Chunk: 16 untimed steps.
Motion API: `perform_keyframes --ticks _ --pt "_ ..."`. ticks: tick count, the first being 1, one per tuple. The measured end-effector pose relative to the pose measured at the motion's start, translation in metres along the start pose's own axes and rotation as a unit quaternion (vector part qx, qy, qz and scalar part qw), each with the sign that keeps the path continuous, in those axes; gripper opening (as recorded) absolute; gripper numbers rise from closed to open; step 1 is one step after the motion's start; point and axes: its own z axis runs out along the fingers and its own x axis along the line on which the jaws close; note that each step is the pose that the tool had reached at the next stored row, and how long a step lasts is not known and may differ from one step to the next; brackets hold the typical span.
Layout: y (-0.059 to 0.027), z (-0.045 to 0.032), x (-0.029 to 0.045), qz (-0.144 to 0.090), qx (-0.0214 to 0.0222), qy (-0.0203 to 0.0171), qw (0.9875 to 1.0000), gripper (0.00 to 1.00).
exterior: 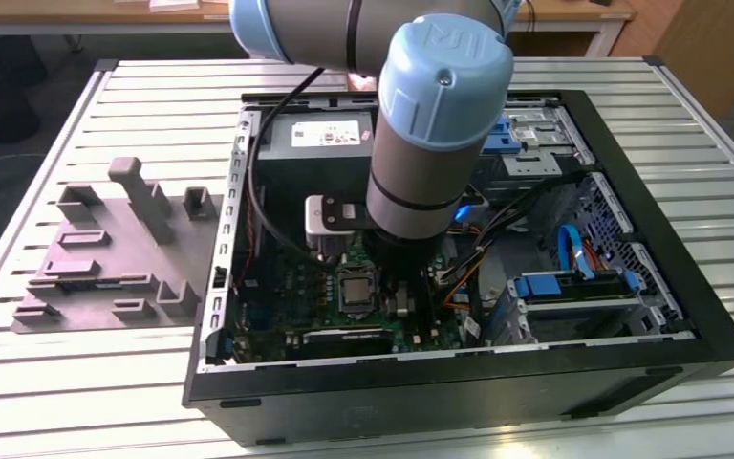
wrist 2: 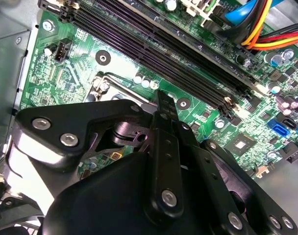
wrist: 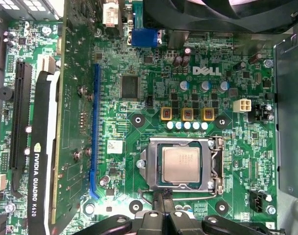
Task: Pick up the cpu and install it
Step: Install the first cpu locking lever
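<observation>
Inside the open black computer case [exterior: 673, 316], the small silver-grey square cpu [wrist: 181, 164] lies in its metal socket frame [wrist: 215, 166] on the green motherboard [wrist: 154, 73]. The black gripper [wrist: 161, 199], fingers pressed together and empty, hovers at the socket's edge. Good practice here means checking the chip sits flat and square before any pressing.

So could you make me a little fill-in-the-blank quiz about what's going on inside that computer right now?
1. The cpu sits in its socket on the ____ circuit board.
2. The cpu's face is a pale ____ colour.
3. The grey plastic fixture lies on the slatted table, ____ the computer case.
4. In the exterior view the robot's arm reaches down ____ the open case.

Missing words: green; silver-grey; outside; into
</observation>
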Motion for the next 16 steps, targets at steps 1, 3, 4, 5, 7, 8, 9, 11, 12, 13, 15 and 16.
perform_keyframes --ticks 1,3,4,5,7,8,9,11,12,13,15,16 --pt "0.0000 0.0003 0.0000 0.000 -0.0001 0.0001 1.0000 0.11" --pt "0.0000 0.0005 0.0001 -0.001 -0.0001 0.0002 1.0000 0.11" --pt "0.0000 0.0010 0.0001 -0.001 0.0000 0.0001 1.0000 0.11" --pt "-0.0001 0.0012 0.0001 -0.001 0.0000 0.0001 1.0000 0.11" --pt "0.0001 0.0013 0.0000 -0.001 -0.0001 0.0007 1.0000 0.11" --pt "0.0001 0.0013 0.0001 -0.001 -0.0001 0.0008 1.0000 0.11" --pt "0.0002 0.0014 0.0001 -0.001 -0.0001 0.0009 1.0000 0.11" --pt "0.0001 0.0020 0.0001 -0.001 -0.0001 0.0008 1.0000 0.11" --pt "0.0001 0.0025 0.0001 -0.001 -0.0001 0.0009 1.0000 0.11" --pt "0.0001 0.0029 0.0001 -0.001 -0.0001 0.0008 1.0000 0.11" --pt "0.0001 0.0032 0.0002 -0.001 -0.0001 0.0009 1.0000 0.11" --pt "0.0001 0.0033 0.0002 -0.001 -0.0001 0.0010 1.0000 0.11"
